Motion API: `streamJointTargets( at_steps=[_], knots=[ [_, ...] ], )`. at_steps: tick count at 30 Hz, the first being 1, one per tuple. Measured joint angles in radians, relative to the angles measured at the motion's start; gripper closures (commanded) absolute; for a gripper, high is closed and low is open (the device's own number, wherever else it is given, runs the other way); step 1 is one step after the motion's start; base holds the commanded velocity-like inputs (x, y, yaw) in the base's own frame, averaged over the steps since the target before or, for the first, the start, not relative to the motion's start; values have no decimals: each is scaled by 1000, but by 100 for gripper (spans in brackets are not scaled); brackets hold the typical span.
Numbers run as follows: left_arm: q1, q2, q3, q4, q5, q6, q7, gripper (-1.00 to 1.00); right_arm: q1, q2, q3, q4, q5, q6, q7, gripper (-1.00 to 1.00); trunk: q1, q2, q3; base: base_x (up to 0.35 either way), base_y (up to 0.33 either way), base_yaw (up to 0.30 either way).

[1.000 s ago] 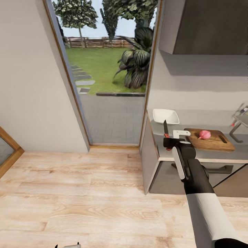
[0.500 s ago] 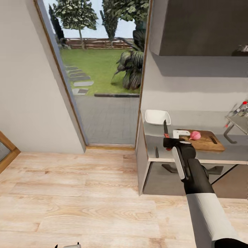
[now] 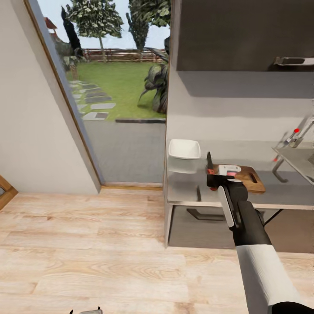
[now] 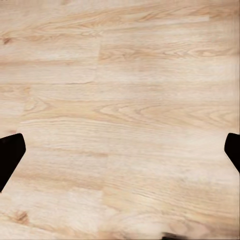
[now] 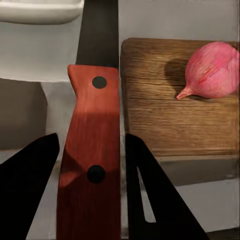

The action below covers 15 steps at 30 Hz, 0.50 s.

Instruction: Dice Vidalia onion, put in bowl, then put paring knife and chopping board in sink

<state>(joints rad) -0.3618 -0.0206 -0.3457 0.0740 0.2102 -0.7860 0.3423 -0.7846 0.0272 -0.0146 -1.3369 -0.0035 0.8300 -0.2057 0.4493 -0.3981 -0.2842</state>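
a: where's the red-handled, dark-bladed paring knife (image 5: 92,160)?

b: clamped upright in the right gripper (image 3: 212,179), frame centre.

a: the pink onion (image 5: 212,70)?

b: on the brown wooden chopping board (image 5: 175,120), right of the white squarish bowl (image 3: 184,148).

a: left gripper (image 4: 120,155)?

b: fingers apart over pale wood floor (image 4: 120,75).

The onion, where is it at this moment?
In the right wrist view the onion lies whole on the chopping board, beside the paring knife held in the right gripper.
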Motion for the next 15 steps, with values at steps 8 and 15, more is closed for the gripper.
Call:
streamJointTargets(
  at_steps=[8, 15],
  knots=[
    [0, 0, 0, 0, 0, 0, 0, -100, 0, 0, 0, 0, 0, 0, 0, 100, 0, 0, 0, 157, -213, 0],
    [0, 0, 0, 0, 0, 0, 0, -100, 0, 0, 1, 0, 0, 0, 0, 100, 0, 0, 0, 176, -258, 0]
  ],
)
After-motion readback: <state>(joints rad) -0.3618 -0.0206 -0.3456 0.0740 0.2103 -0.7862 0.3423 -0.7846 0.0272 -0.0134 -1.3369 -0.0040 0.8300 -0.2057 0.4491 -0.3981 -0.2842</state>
